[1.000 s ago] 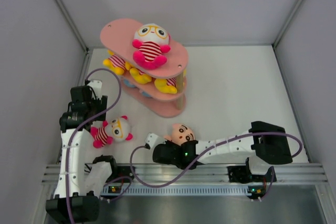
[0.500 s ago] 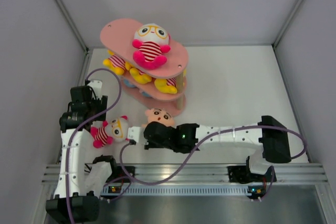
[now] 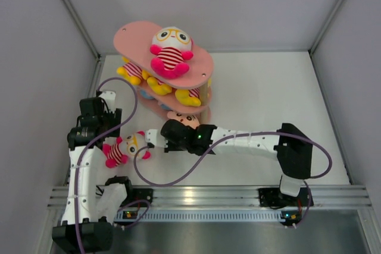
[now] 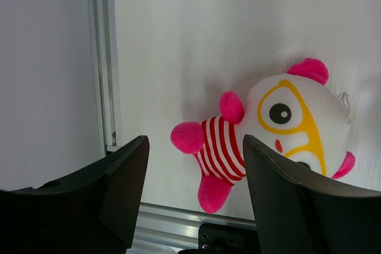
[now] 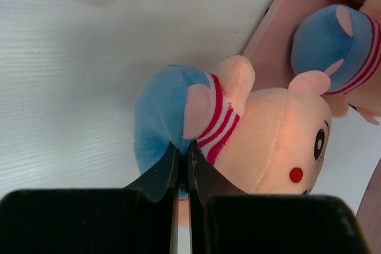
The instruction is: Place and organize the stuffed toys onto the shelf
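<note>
The right arm's fingers point(image 5: 180, 173) are pinched shut on the blue shorts of the peach-faced toy point(image 5: 268, 141). They hold it on its side just at the edge of the pink shelf's point(image 3: 134, 34) lowest board, in the middle of the overhead view. Whether the toy already touches that board I cannot tell.

The right wrist view shows the grip itself, and another toy in blue shorts point(image 5: 333, 46) lying on that bottom board at the upper right. The overhead view mostly hides that other toy under the upper tiers.

From above, one sees what the wrist cameras miss. A pink-limbed toy with yellow glasses point(image 3: 171, 49) sits on the top board, and yellow-bodied toys point(image 3: 158, 84) line the middle one.

At the left of the white counter point(image 3: 268, 99), the left arm's fingers point(image 4: 119, 188) stand wide apart with nothing between their pads. A second pink-limbed toy point(image 4: 262, 129) lies on the counter just beyond them, framed between the two tips in the left wrist view, apart from both.
</note>
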Action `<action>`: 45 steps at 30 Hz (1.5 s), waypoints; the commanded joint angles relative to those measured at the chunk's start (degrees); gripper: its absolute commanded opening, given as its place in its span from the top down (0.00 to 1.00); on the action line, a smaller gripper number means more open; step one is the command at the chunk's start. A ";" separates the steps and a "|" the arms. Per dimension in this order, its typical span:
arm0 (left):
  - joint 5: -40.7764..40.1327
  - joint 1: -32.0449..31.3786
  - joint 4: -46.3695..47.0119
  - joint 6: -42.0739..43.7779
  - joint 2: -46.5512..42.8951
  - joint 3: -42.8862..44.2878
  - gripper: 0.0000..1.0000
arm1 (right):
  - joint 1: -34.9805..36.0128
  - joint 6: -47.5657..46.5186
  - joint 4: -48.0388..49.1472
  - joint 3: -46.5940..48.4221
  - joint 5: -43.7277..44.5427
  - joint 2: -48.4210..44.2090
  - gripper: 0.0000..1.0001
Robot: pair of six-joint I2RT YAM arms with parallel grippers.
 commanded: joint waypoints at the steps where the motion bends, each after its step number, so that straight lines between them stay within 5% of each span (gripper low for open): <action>1: 0.65 0.38 0.48 0.92 -0.68 1.29 0.30 | -0.49 -2.90 -1.68 5.30 1.15 2.41 1.00; 11: 0.83 0.47 0.57 1.01 -1.20 1.02 0.30 | -1.89 -4.14 -9.67 12.77 11.70 8.38 1.00; 22: 1.18 0.47 0.57 1.18 -1.56 0.58 0.30 | -4.18 -9.49 -3.97 11.36 18.03 12.17 1.00; 40: 1.27 0.47 0.48 1.18 -1.20 0.85 0.30 | -9.62 -9.15 1.05 10.48 15.92 14.01 1.00; 45: 1.27 0.47 0.48 1.27 -1.20 0.67 0.30 | -9.63 -7.57 0.87 10.40 16.98 13.67 0.77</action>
